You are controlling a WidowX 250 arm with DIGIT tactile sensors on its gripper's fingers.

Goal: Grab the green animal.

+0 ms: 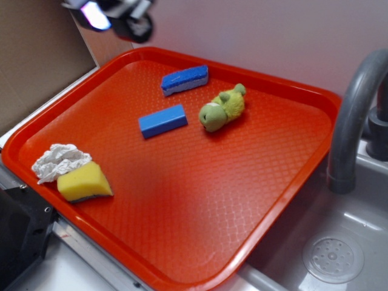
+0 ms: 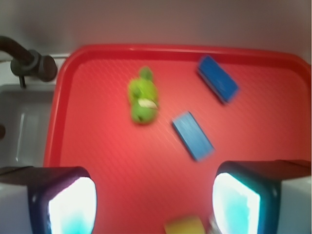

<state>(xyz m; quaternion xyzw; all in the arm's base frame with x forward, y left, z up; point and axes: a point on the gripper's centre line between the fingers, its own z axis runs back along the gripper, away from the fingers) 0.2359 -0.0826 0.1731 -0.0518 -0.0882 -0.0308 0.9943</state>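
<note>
The green animal (image 1: 222, 108) is a small yellow-green plush lying on its side on the red tray (image 1: 254, 182), right of the blue block (image 1: 162, 120). In the wrist view the green animal (image 2: 143, 101) lies left of the blue block (image 2: 192, 135). My gripper (image 1: 115, 13) is high above the tray's far left corner, mostly cut off by the frame's top edge. In the wrist view my gripper (image 2: 153, 204) is open and empty, with its two pads wide apart and far from the plush.
A blue and white sponge (image 1: 185, 79) lies near the tray's far edge. A yellow sponge wedge (image 1: 84, 182) and a crumpled white cloth (image 1: 59, 160) sit at the tray's near left. A grey faucet (image 1: 351, 115) and sink (image 1: 339, 248) stand to the right.
</note>
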